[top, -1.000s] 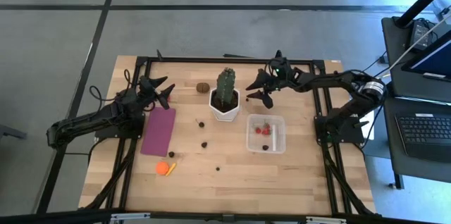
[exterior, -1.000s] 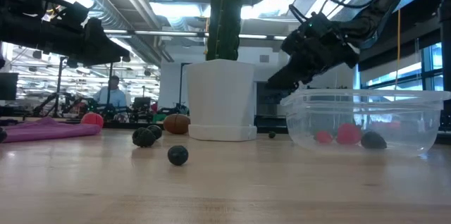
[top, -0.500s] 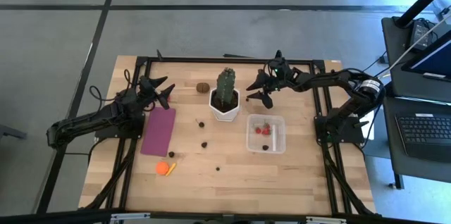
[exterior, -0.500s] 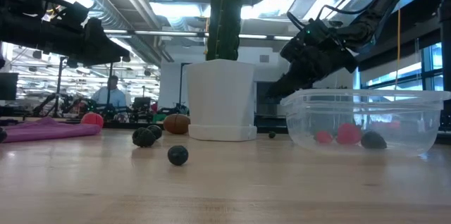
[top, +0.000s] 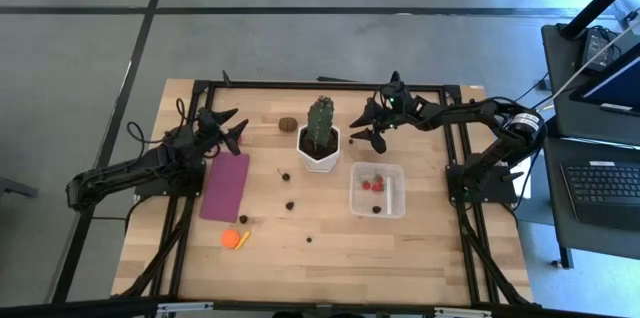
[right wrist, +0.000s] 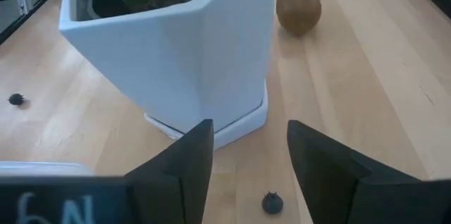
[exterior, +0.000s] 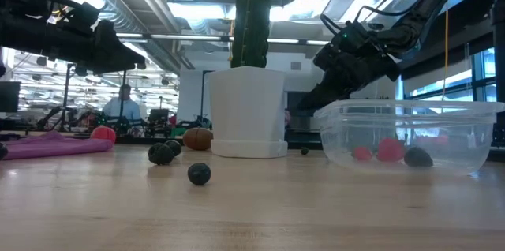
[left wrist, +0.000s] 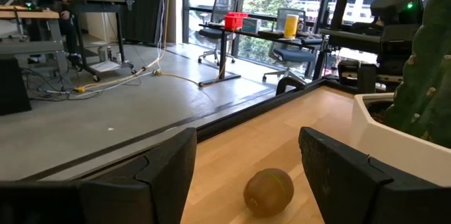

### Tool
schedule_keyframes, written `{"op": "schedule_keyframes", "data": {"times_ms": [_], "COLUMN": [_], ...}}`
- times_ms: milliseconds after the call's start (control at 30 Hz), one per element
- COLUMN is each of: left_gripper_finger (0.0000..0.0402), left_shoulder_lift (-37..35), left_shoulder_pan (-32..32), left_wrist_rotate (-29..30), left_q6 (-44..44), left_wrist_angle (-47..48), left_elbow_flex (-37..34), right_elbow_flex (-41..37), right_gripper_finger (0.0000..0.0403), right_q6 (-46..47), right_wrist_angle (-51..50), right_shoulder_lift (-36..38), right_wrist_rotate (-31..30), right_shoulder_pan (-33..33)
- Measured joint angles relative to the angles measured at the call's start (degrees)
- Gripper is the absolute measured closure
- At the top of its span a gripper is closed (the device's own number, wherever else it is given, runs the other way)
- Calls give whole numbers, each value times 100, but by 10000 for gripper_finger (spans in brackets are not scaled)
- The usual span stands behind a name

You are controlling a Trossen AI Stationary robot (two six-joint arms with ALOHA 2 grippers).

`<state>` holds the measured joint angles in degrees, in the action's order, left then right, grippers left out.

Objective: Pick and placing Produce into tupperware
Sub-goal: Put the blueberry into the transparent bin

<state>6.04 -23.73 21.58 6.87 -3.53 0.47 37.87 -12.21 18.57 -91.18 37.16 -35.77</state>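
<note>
The clear tupperware (top: 377, 189) stands on the table right of the white cactus pot (top: 319, 148) and holds three red pieces (exterior: 379, 150) and a dark one. Loose produce lies on the wood: a brown kiwi (top: 288, 124), dark berries (top: 290, 204), and an orange piece (top: 234, 239). My right gripper (top: 366, 130) is open, hovering just right of the pot; a tiny dark berry (right wrist: 272, 202) lies on the wood below its fingers. My left gripper (top: 237, 129) is open and raised above the far end of the purple mat, and its wrist view shows the kiwi (left wrist: 268, 191) ahead of it.
The flat purple mat (top: 225, 185) lies left of centre. The pot with its cactus (exterior: 254, 18) stands tall between the two grippers. Black frame rails run along the table's edges. Bare wood shows toward the near edge. A person sits in the room behind the table (exterior: 125, 103).
My right gripper has tipped its fingers a little further down toward the table beside the cactus pot, then held still. It has stayed open.
</note>
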Motion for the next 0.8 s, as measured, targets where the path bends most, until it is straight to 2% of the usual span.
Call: {"op": "schedule_keyframes", "data": {"times_ms": [333,500,800], "left_gripper_finger": [157,157,157], "left_shoulder_lift": [-1,-1,1], "left_shoulder_pan": [0,0,0], "left_wrist_rotate": [0,0,0], "left_q6": [1,2,4], "left_wrist_angle": [0,0,0], "left_elbow_flex": [2,2,0], "right_elbow_flex": [2,2,4], "right_gripper_finger": [219,219,219], "right_q6": [109,-278,-320], "right_wrist_angle": [50,126,304], "right_shoulder_lift": [0,0,2], "right_wrist_rotate": [-106,-111,-110], "right_shoulder_pan": [2,11,4]}}
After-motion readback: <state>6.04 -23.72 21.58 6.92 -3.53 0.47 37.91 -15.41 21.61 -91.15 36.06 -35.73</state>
